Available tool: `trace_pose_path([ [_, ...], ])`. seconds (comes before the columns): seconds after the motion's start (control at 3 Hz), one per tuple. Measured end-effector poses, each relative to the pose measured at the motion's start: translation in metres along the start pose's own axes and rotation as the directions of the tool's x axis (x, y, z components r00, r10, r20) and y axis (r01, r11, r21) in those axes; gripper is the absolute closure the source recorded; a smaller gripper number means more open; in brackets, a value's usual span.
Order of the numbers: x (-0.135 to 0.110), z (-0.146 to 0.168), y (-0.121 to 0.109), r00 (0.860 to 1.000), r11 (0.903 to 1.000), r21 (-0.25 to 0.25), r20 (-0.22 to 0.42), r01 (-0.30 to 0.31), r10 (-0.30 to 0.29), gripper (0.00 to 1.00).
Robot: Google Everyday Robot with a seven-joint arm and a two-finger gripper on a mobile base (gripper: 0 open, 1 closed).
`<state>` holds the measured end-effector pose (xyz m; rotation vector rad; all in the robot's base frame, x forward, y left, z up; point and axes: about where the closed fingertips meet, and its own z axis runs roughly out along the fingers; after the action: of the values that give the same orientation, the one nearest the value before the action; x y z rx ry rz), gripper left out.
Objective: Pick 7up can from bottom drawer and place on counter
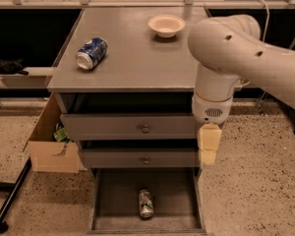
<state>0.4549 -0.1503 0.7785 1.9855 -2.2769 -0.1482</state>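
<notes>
The 7up can [146,203] lies on its side in the open bottom drawer [115,200], near the drawer's middle and front. The counter [137,58] is the grey top of the cabinet. My gripper [208,145] hangs down from the big white arm [226,58] at the cabinet's right front, level with the two upper drawers. It is above and to the right of the can and apart from it. Nothing shows in it.
A blue-and-white can [91,53] lies on the counter's left and a white bowl [166,25] stands at its back. Two knobbed drawers [145,129] stand slightly open. A cardboard box [51,149] sits left of the cabinet. A black stand leg [10,200] crosses the floor.
</notes>
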Motion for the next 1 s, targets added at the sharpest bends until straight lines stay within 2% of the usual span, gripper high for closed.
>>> trace_pose_path([
  [0.67, -0.012, 0.021, -0.01, 1.0, 0.9994, -0.028, -0.018, 0.021, -0.021, 0.0],
  [1.0, -0.009, 0.054, 0.005, 0.999, 0.9975, -0.066, 0.031, 0.025, -0.023, 0.0],
])
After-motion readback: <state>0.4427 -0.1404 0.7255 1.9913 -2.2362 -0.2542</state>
